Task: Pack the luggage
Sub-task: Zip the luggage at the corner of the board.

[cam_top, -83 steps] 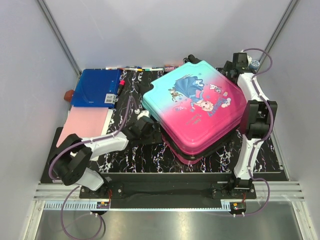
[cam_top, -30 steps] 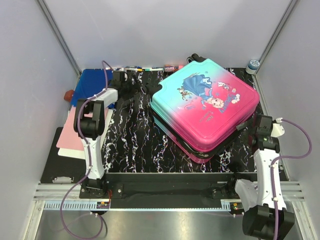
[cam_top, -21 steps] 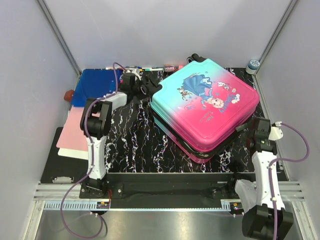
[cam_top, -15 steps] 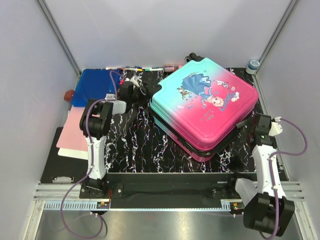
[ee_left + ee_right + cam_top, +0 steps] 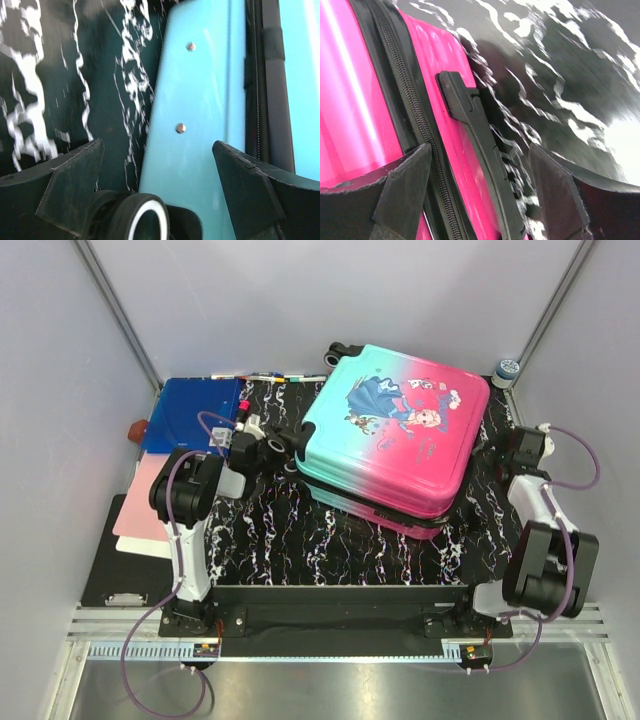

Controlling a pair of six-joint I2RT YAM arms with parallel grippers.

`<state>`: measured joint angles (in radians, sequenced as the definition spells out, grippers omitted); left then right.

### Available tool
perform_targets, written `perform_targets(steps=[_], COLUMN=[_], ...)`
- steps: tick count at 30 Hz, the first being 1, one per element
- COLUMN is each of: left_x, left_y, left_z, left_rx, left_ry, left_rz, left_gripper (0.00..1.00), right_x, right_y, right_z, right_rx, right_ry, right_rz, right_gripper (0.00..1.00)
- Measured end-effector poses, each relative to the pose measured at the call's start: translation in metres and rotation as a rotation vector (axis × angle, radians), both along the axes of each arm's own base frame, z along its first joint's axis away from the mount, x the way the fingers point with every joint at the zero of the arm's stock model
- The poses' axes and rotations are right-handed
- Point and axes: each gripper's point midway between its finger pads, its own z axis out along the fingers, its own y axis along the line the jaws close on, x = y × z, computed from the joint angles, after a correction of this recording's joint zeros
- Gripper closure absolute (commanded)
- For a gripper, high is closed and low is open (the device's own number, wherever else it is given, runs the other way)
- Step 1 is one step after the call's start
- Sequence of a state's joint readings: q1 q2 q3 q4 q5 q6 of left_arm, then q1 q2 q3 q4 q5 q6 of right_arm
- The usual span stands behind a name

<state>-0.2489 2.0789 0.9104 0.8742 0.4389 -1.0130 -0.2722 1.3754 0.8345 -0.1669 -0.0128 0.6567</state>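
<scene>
Top view: the luggage (image 5: pixel 395 430) lies closed and flat just right of centre on the marbled surface (image 5: pixel 270 540), its long axis running left-right and its teal wheeled end pointing left.
Left wrist: left claw (image 5: pixel 156 150) wide, straddling the teal shell; contact unclear.
Right wrist: right claw (image 5: pixel 480 150) wide, straddling the pink zipper edge.

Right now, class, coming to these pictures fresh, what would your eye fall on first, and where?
The pink-to-teal luggage with its cartoon princess print dominates the black marbled mat, right of centre. Flanking it, the left tool stands open at its teal edge, the right tool open at its pink side. A blue folder lies far left.
</scene>
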Motion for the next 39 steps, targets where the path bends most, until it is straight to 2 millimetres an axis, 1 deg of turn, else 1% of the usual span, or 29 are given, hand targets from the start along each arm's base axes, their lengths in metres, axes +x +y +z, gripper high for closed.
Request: perform_targets(steps=[3,6,8,11,15,18,20,22,24,28,32,34,36,37,39], left_x=[-0.018,-0.029,-0.036,-0.044,-0.050,-0.054,-0.058,-0.065,-0.071,-0.080,-0.083,-0.083,-0.083,-0.083,-0.083], left_y=[-0.001,0.003,0.007,0.014,0.017,0.018,0.018,0.017,0.016,0.014,0.014,0.014,0.014,0.014,0.014], left_z=[0.001,0.001,0.001,0.001,0.003,0.004,0.005,0.007,0.009,0.009,0.009,0.009,0.009,0.009,0.009], left_rx=[-0.021,-0.021,-0.016,-0.003,0.035,0.086,0.136,0.198,0.259,0.336,0.368,0.370,0.371,0.370,0.369], left_ry=[-0.003,-0.010,-0.005,0.003,0.013,0.020,0.017,0.007,-0.003,-0.017,-0.028,-0.028,-0.028,-0.028,-0.026], left_rz=[0.011,0.038,0.059,0.094,0.117,0.127,0.126,0.113,0.103,0.084,0.072,0.073,0.073,0.073,0.074], left_gripper=[0.01,0.01,0.01,0.01,0.01,0.01,0.01,0.01,0.01,0.01,0.01,0.01,0.01,0.01,0.01], right_x=[0.030,0.061,0.073,0.084,0.085,0.082,0.070,0.062,0.056,0.051,0.041,0.031,0.018,0.010,-0.011], right_y=[0.004,0.013,0.018,0.028,0.030,0.030,0.030,0.030,0.026,0.019,0.013,0.009,0.006,0.005,-0.001], right_z=[0.001,0.003,0.003,0.006,0.008,0.011,0.008,0.009,0.012,0.013,0.015,0.019,0.021,0.022,0.024], right_rx=[-0.016,-0.034,-0.040,-0.047,-0.050,-0.058,-0.058,-0.064,-0.082,-0.109,-0.137,-0.157,-0.175,-0.181,-0.189], right_ry=[-0.025,-0.056,-0.074,-0.099,-0.107,-0.103,-0.066,-0.047,-0.034,-0.020,-0.009,0.000,0.012,0.013,0.022], right_rz=[0.066,0.127,0.149,0.173,0.176,0.179,0.178,0.172,0.159,0.129,0.093,0.070,0.047,0.035,0.002], right_gripper=[0.18,0.19,0.19,0.19,0.19,0.19,0.19,0.19,0.19,0.18,0.16,0.15,0.14,0.13,0.12])
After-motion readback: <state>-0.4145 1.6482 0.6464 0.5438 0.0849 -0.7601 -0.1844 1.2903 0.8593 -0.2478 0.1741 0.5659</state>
